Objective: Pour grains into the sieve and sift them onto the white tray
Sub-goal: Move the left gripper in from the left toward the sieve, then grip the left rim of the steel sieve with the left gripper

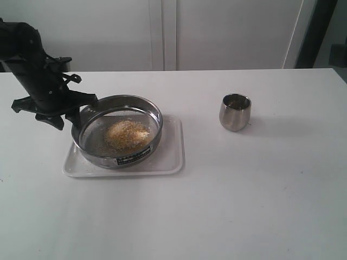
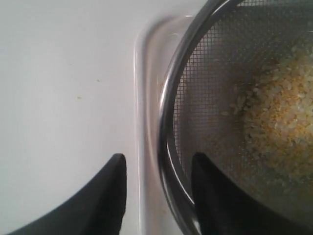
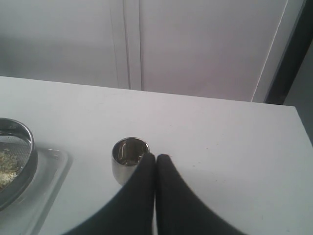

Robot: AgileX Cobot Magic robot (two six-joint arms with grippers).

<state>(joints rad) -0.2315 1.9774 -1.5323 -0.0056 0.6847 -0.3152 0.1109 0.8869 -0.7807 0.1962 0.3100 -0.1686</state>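
The sieve sits on the white tray, its label plate facing the front. A mound of golden and pale grains lies on its mesh. My left gripper is at the sieve's left rim. The left wrist view shows the left gripper open and straddling the sieve's rim: one finger is over the mesh, the other outside above the table, with the grains beyond. My right gripper is shut with nothing in it, held high and out of the exterior view.
A small steel cup stands upright on the white table, right of the tray; it looks empty in the right wrist view. A white wall with panels runs behind the table's far edge.
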